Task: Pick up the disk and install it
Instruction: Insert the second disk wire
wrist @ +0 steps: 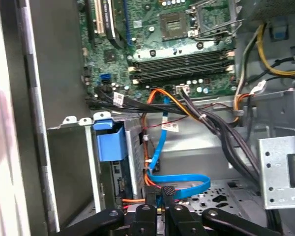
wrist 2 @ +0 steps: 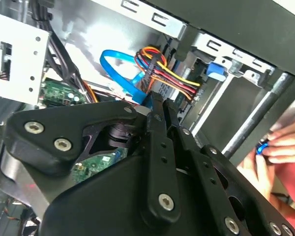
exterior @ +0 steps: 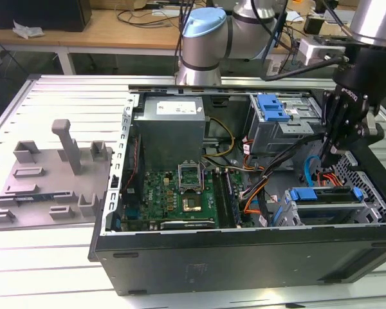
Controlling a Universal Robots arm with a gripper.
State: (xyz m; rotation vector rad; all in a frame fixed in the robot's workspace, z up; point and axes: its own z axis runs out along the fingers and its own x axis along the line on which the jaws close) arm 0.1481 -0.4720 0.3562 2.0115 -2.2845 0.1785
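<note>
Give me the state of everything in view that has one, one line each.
Computer case: lying on its side, side panel off, interior exposed.
Disk: already seated in the drive bay by the case wall, blue frame showing.
Hand: inside the case beside the bay, fingers closed on the blue data cable.
Blue data cable: looped, held at the fingertips.
Processor socket: open, empty.
Grey fixture plate: no disk on it.
</note>
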